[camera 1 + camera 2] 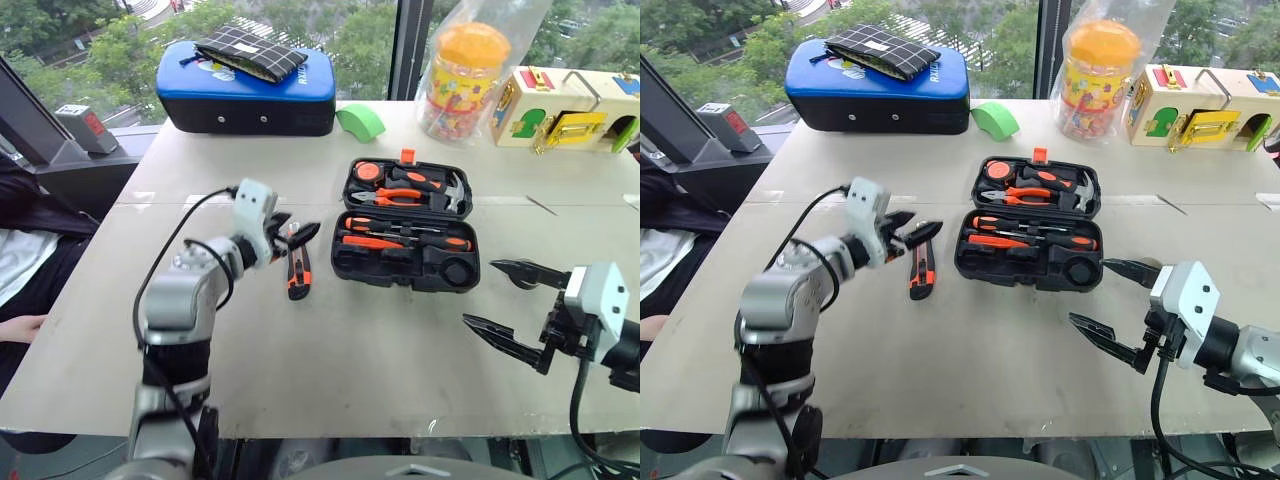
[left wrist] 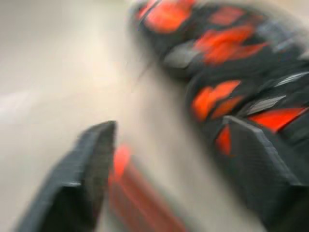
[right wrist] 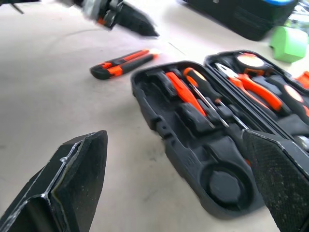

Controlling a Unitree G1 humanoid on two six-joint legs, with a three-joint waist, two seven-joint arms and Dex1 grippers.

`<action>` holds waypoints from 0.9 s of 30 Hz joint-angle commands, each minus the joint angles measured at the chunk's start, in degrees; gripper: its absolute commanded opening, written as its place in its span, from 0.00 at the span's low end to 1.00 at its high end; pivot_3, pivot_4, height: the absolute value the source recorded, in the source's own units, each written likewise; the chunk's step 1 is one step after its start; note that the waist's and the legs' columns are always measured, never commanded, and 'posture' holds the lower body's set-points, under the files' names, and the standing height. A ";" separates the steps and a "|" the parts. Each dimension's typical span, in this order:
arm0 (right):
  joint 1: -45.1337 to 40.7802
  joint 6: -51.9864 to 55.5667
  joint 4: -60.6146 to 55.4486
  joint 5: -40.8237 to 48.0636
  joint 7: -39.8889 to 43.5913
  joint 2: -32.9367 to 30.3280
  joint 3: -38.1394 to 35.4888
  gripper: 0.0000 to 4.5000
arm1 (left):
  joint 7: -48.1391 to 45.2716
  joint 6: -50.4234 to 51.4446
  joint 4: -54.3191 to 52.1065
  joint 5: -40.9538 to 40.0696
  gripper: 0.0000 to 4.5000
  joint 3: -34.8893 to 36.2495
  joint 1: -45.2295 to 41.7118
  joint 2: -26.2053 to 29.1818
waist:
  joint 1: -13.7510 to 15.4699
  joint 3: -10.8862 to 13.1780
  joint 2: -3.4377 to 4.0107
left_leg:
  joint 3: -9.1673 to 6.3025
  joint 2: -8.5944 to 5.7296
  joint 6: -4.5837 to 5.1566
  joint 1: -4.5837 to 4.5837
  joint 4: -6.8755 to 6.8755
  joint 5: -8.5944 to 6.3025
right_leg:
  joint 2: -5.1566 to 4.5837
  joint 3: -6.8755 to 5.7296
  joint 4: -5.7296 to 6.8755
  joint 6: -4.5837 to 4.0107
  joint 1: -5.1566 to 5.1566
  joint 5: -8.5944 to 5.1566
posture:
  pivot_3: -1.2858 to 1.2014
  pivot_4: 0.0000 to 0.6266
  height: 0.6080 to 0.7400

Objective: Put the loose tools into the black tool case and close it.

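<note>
the pale worktop (image 1: 330,350) carries an open black tool case (image 1: 408,225), a utility knife (image 1: 298,270) just left of it, a blue-topped case (image 1: 245,88), a green arch-shaped block (image 1: 360,121), a plastic jar (image 1: 462,75) and a wooden toy box (image 1: 565,108).

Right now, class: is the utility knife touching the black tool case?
Apart. The right wrist view shows bare table between the utility knife and the black tool case.

utility knife (image 1: 298,268) left of tool case (image 1: 408,238) | both on table (image 1: 330,350)
</note>
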 commanded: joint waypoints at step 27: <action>0.16 0.18 -1.07 2.77 0.53 -1.35 -0.38 1.00 | -6.88 -15.08 -3.91 -3.01 0.37 -5.16 2.80 3.93 | 0.03 -0.04 0.04 | 0.05 -0.11 -0.05 -0.04 -0.09 0.02 | -0.32 -0.13 -0.08 -0.03 0.00 -0.01 | 0.52 0.24 1.00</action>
